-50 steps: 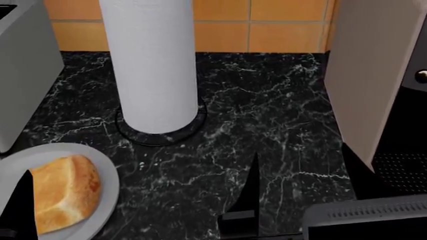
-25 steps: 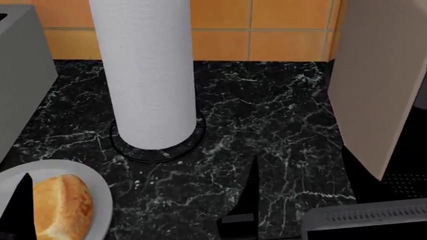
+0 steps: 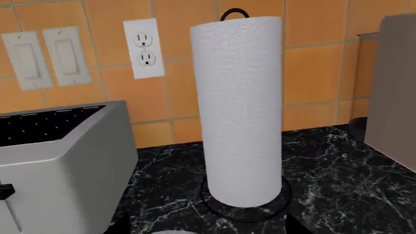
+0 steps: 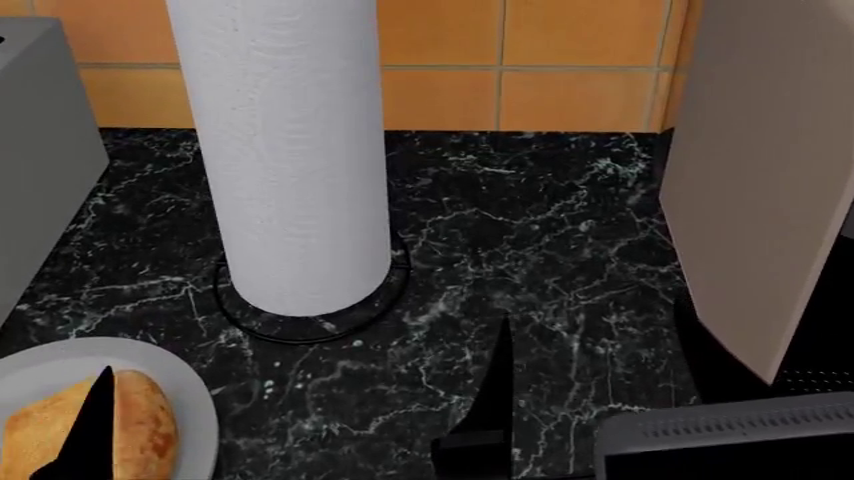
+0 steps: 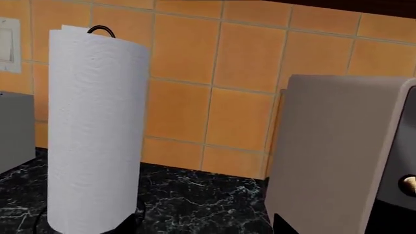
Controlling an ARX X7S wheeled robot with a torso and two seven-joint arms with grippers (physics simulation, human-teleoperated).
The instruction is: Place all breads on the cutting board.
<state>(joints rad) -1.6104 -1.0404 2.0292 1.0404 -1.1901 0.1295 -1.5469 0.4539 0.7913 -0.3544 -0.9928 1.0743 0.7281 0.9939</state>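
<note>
One of the breads, a pale golden loaf chunk [image 4: 144,430], lies on a grey plate [image 4: 200,400] at the head view's lower left corner. A dark finger [image 4: 88,440] of my left gripper stands in front of the loaf. In the left wrist view the left gripper [image 3: 204,227] is open, with a sliver of the plate [image 3: 172,232] between its fingers. My right gripper [image 5: 204,217] is open over bare black counter, and both of its fingers [image 4: 497,390] show in the head view. The cutting board is out of view.
A tall paper towel roll [image 4: 287,150] on a wire stand rises mid-counter. A grey toaster [image 3: 58,161] stands to its left and a beige appliance [image 4: 761,180] to its right. Orange tiled wall with an outlet [image 3: 144,48] is behind. My right arm's grey housing [image 4: 727,440] fills the lower right.
In the head view the plate and loaf have slid down toward the lower left corner. The left finger now crosses the loaf's middle instead of its left edge. The right fingers barely moved.
</note>
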